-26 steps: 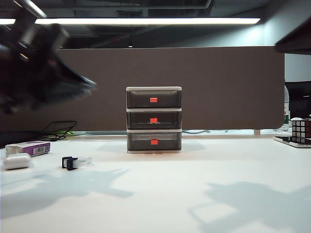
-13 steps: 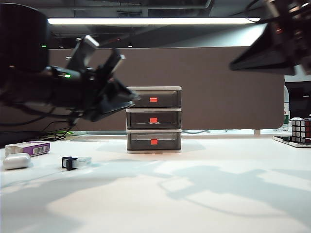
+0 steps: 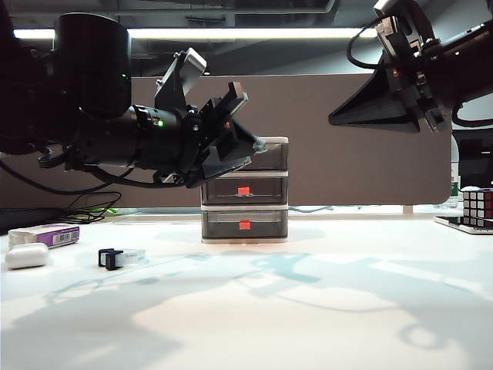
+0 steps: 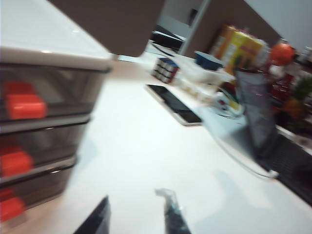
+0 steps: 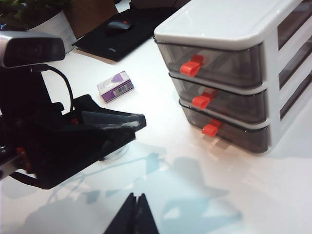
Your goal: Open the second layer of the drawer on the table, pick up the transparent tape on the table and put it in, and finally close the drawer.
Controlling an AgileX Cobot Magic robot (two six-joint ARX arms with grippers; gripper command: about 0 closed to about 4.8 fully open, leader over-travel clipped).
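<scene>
Left gripper (image 3: 248,146), item one: we log it left of centre in the exterior view, held in the air in front of the top tier of the drawer (image 3: 244,190), its two fingers parted with a gap between the tips in the left wrist view and nothing between them. Right gripper (image 3: 335,119): upper right of the exterior view, well above the table (image 3: 323,301); in the right wrist view we see its fingers (image 5: 141,219) pressed together with nothing held. Drawer unit, centre of the frame against the brown partition (image 3: 347,139): all three tiers pushed in, the second layer (image 3: 244,190) shut with its red tab facing us. Purple-and-white box (image 3: 48,234) and white rounded case (image 3: 26,255): lower left. Transparent tape (image 3: 121,257): on the table at lower left, just right of the case, well apart from both grippers.
</scene>
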